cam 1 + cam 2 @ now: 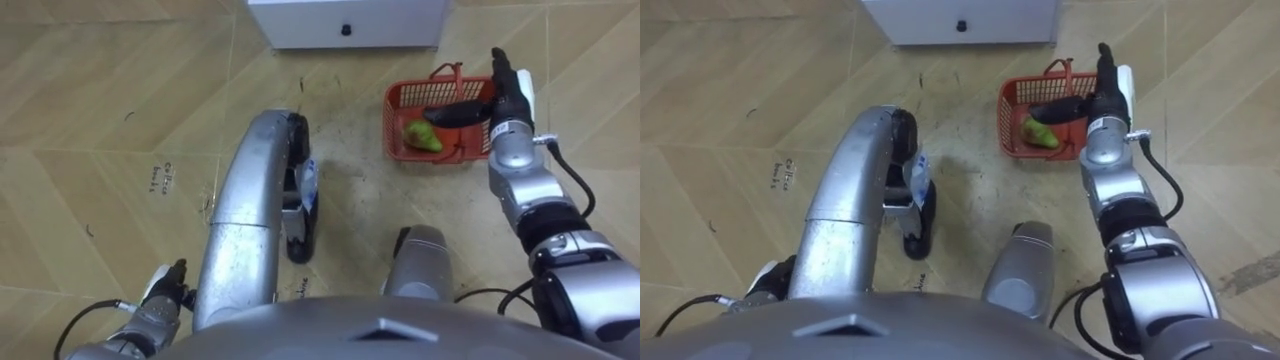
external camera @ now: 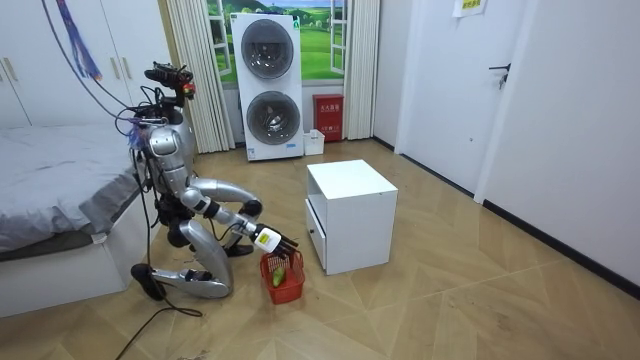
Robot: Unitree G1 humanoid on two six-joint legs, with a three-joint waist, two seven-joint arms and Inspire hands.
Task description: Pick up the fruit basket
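Far on the room view's left is a bed (image 2: pixel 50 190). The robot is down on the floor right beside it, legs folded, its torso leaning toward a white cabinet (image 2: pixel 350 215). Behind it, by the window, stands a stacked washer and dryer (image 2: pixel 270 85).

Seen from the robot's own head, the left hand (image 1: pixel 163 292) sits low at about 8 o'clock, beside the thigh, and I cannot tell how it is held. The cabinet's front lies at 12 o'clock. The red basket (image 1: pixel 393 115) rests on the wooden floor (image 1: pixel 100 100) at about 2 o'clock, just short of the cabinet. A green fruit (image 1: pixel 421 136) lies inside it toward its 6 o'clock rim.

The right hand (image 1: pixel 505 98) reaches straight out along the basket's 3 o'clock side, over the right rim. Its fingers are stretched toward 12 o'clock. The thumb (image 1: pixel 452 114) is spread well apart from them, jutting toward 9 o'clock across the inside of the basket, above the fruit. The hand is spread wide and clamps nothing. The basket's red handle (image 1: pixel 447 72) stands up at the far rim, at about 10 o'clock from the hand and free of it. Whether the thumb touches the basket I cannot tell.
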